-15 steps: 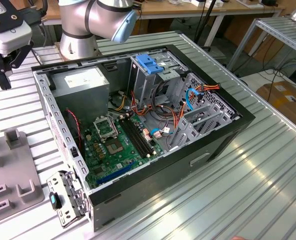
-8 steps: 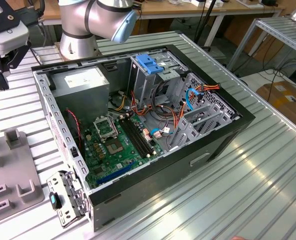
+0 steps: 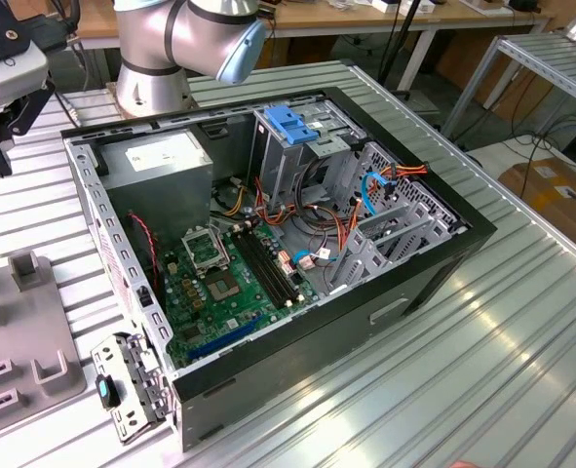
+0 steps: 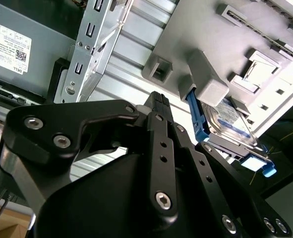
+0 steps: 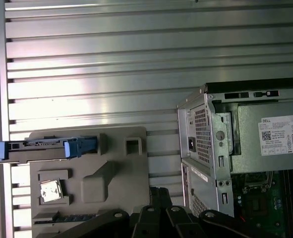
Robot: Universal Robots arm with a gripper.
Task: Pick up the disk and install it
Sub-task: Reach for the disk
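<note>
Gripper [image 4: 158,99] fingertips are closed together and hold nothing; it hangs over the slats beside the grey fixture [image 5: 121,173]. Disk [image 4: 229,118] stands on edge in a fixture slot, framed by blue rails, apart from the gripper. Open case [image 3: 297,244] lies beside the fixture.

"What lies under the gripper [image 3: 3,136]?"

"A table [image 3: 482,370] of ribbed, silvery metal slats that runs out well past it on every side. In the first wrist view the slats [image 5: 111,59] carry a broad bright glare from the light overhead."

"And farther off?"

"Beyond it stands a wooden-topped workbench [image 3: 336,18] on white legs. Far across the table from it is a second slatted table [image 3: 551,58], and below that a pale floor [image 3: 492,161] with dark cables [image 3: 536,146] and a cardboard box [image 3: 551,190]."
</note>
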